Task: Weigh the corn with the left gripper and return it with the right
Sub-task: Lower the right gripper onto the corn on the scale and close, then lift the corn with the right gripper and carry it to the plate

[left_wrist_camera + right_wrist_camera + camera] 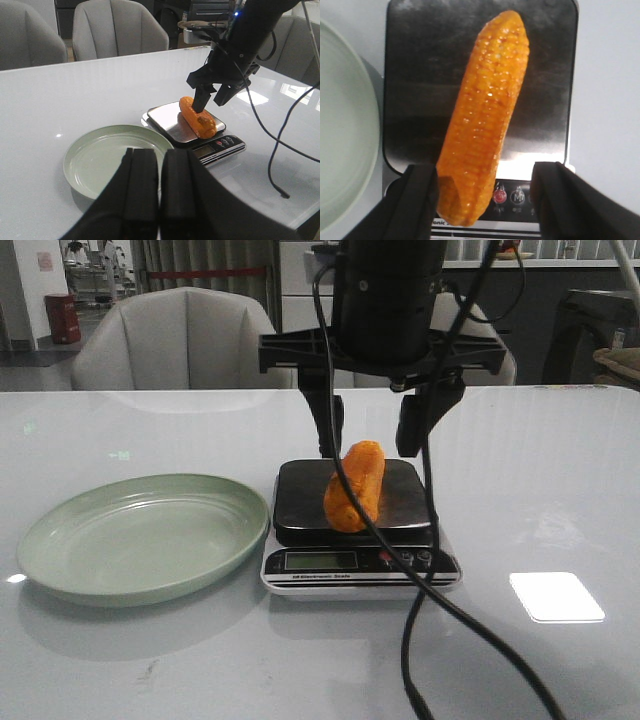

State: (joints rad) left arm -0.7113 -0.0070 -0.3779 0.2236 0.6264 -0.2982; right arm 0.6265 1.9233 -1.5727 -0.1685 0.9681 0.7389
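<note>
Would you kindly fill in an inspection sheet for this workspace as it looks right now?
Surface: glossy white table, with light reflections.
Job's things: corn lies on the scale; the green plate beside the scale holds nothing.
Clutter: nothing seen.
Grippers: right gripper is open, fingers on either side of the corn; left gripper is shut and holds nothing, held high and back from the plate.
Cables: black cable hangs from the right arm, crosses in front of the scale and trails on the table.
Surroundings: grey chairs behind the table.
</note>
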